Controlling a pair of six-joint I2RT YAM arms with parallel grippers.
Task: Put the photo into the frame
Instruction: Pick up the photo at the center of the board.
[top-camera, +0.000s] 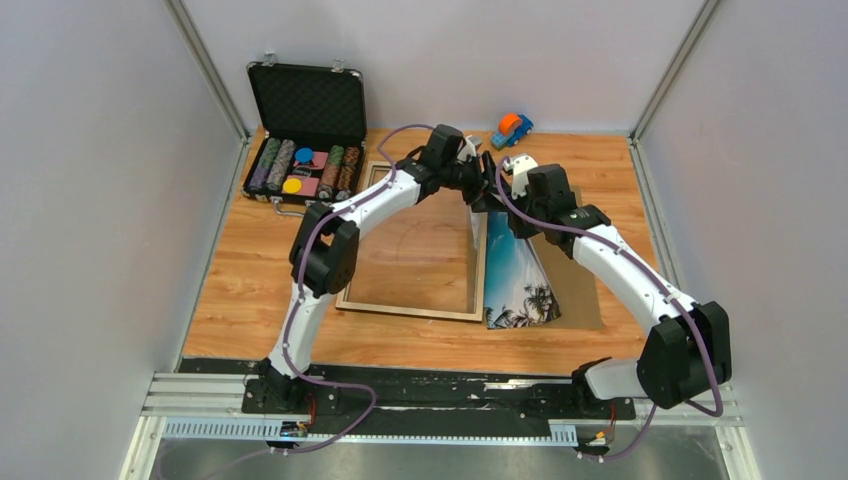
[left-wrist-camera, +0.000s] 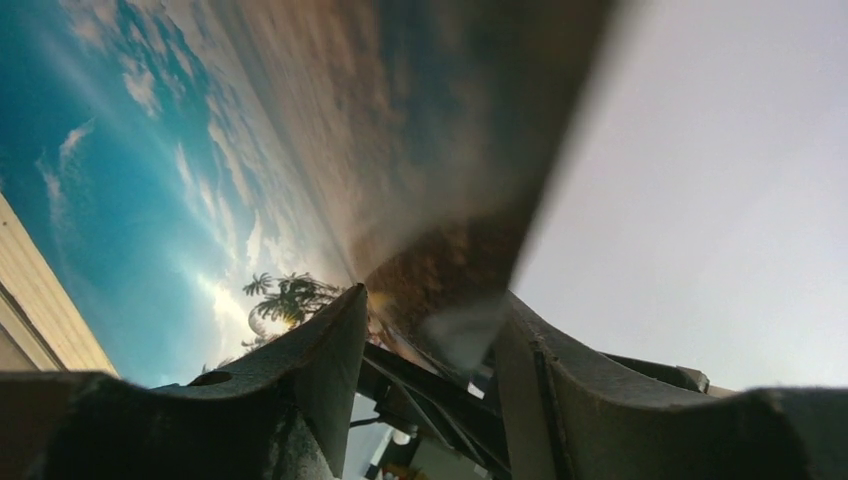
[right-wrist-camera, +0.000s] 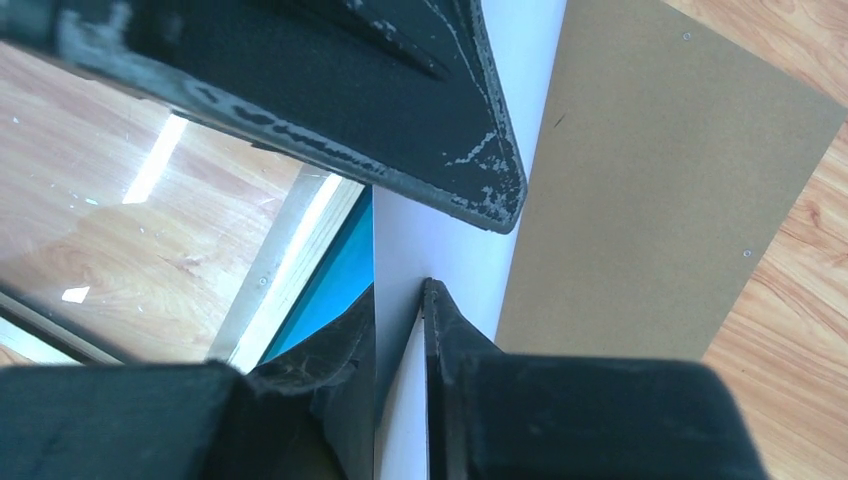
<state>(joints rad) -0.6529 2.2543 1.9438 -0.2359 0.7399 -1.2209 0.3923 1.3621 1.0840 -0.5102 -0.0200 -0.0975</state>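
Note:
The photo (top-camera: 515, 280), a beach print with blue sky and palms, stands tilted on its lower edge just right of the frame (top-camera: 410, 305), which lies flat on the table. Both grippers meet at the photo's raised top edge. My left gripper (top-camera: 483, 183) is open, its fingers wide apart on either side of the photo's edge (left-wrist-camera: 150, 180) without touching it. My right gripper (right-wrist-camera: 400, 300) has its jaws slightly parted, with the photo's white back (right-wrist-camera: 440, 240) running between them. The frame's pale rail (right-wrist-camera: 290, 250) and glass show below.
A brown backing board (top-camera: 585, 290) lies flat under and to the right of the photo. An open black chip case (top-camera: 305, 130) stands at the back left. A toy truck (top-camera: 511, 128) sits at the back, close behind the grippers. Grey walls enclose the table.

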